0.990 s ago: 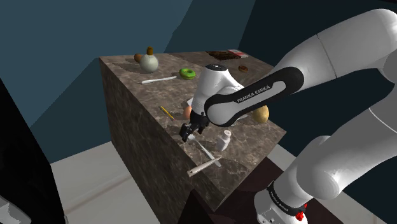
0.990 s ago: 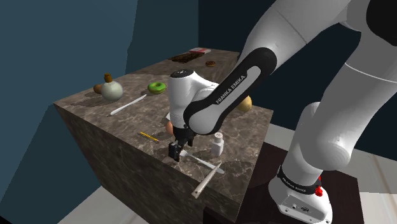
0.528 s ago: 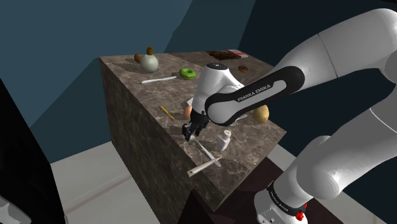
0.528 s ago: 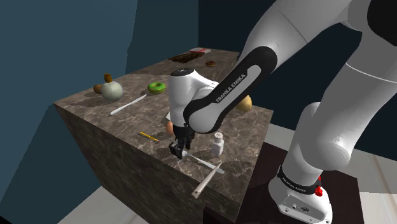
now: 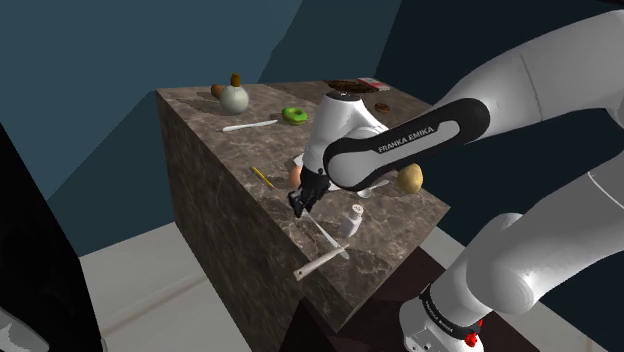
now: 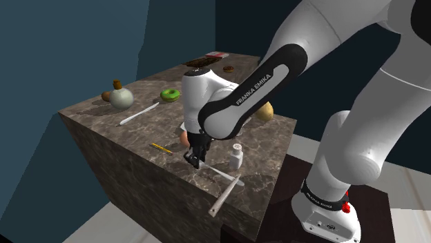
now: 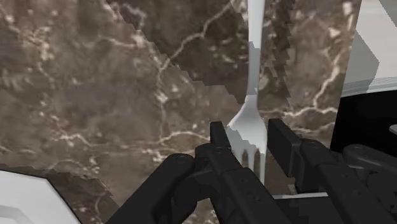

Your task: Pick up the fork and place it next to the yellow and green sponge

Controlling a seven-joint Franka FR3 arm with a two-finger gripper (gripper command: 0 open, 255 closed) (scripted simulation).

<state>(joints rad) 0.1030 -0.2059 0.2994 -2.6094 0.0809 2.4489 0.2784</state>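
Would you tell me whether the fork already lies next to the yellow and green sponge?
No, the fork lies on the counter by the gripper, well apart from the sponge.

white robot arm bent over, black gripper (image 5: pixel 303 206) pointing down.
the wrist was tipped downward, and the two fingers (image 7: pixel 219 139) stood slightly apart.

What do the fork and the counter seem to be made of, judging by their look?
The fork is plain pale grey and smooth. It may be metal, but its flat surface without any shine leaves that open. The counter looks like dark brown stone, probably marble: pale irregular veins run across its top and its sides.
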